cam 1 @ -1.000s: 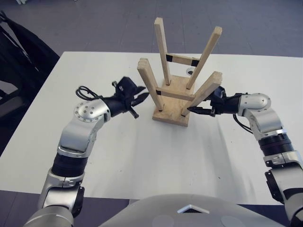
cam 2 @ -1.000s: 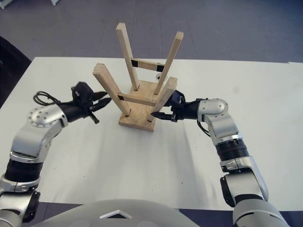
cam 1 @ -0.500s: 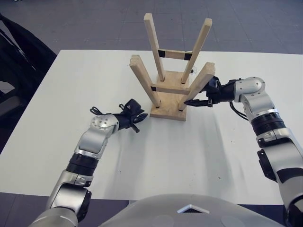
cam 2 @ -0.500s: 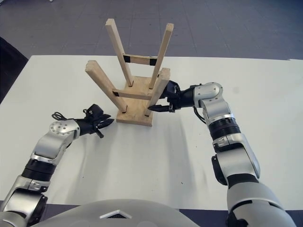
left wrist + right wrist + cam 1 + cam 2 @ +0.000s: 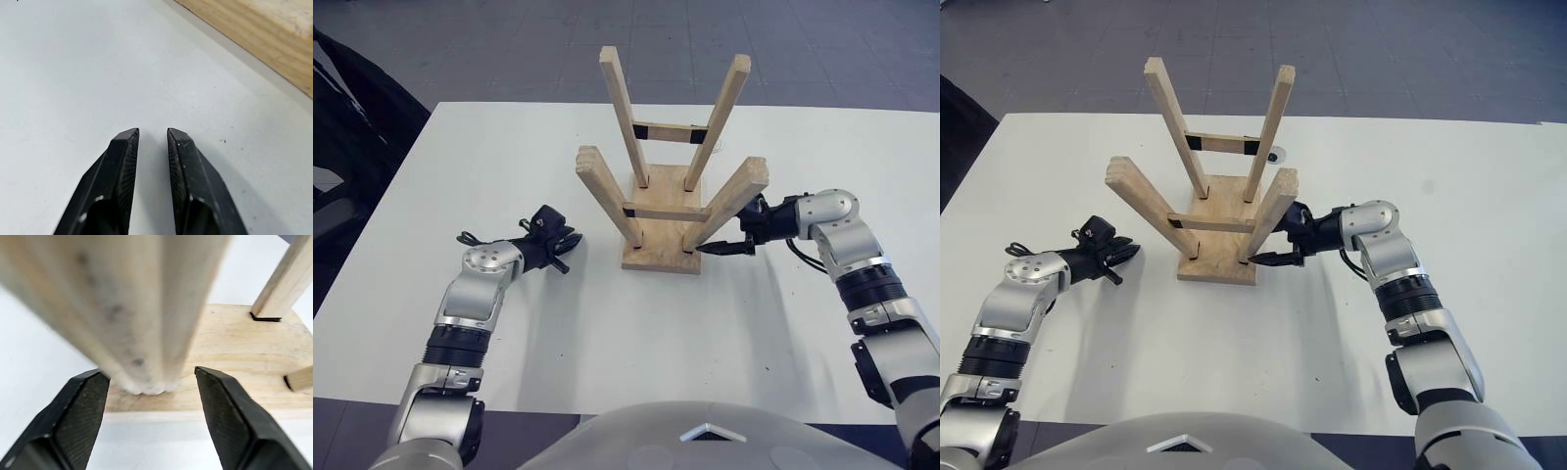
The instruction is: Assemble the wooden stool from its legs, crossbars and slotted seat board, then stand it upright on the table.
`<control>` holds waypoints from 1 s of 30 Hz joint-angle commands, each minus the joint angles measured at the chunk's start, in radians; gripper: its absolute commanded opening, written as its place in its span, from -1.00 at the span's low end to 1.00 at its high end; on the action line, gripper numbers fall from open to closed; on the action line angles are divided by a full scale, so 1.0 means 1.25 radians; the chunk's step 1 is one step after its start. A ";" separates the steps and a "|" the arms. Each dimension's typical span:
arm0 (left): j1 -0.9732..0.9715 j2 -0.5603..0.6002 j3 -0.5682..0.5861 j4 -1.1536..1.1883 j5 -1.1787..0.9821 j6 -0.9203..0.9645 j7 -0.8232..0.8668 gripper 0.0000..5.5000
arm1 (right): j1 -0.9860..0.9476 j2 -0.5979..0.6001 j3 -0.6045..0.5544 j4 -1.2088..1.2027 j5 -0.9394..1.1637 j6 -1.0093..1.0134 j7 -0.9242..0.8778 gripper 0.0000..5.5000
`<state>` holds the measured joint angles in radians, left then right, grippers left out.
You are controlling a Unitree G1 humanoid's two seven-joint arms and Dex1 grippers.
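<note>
Four legs (image 5: 619, 108), two crossbars (image 5: 668, 211), one seat board (image 5: 656, 257); left fingers (image 5: 122, 166) and right fingers (image 5: 78, 416) spread.

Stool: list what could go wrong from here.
1. The right gripper stands open astride the near right leg, where it enters the seat board. Pulling on that one leg might work it out of its slot.
2. The stool rests upside down, and the left gripper is off to the side, clear of it. Turning it over with one gripper could tip or drop it.
</note>
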<state>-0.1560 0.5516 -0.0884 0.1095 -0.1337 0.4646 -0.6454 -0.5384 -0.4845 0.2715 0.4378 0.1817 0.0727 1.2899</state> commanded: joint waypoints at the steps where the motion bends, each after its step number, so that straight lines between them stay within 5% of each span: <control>1: 0.012 -0.006 -0.030 -0.043 0.015 0.045 0.002 -0.61 | 0.021 -0.061 -0.021 -0.043 -0.021 0.026 -0.005 0.21; 7: 0.027 0.001 -0.044 -0.223 -0.082 0.314 -0.036 -0.61 | 0.144 -0.264 -0.099 -0.166 -0.035 0.085 0.012 0.21; 14: -0.041 -0.047 -0.086 -0.214 -0.112 0.397 -0.016 -0.61 | -0.062 -0.027 -0.466 -0.482 0.285 0.493 -0.545 0.21; 18: -0.052 -0.067 -0.102 -0.200 -0.107 0.381 0.005 -0.61 | -0.090 0.035 -0.435 -0.658 0.413 0.647 -0.659 0.02; 30: -0.031 -0.072 -0.017 -0.206 -0.104 0.322 0.065 -0.61 | -0.036 0.057 -0.335 -0.722 0.474 0.742 -0.727 0.02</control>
<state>-0.2045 0.4516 -0.1174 -0.1318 -0.2685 0.8699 -0.5726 -0.5963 -0.4174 -0.1658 -0.4519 0.7564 0.9761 0.3855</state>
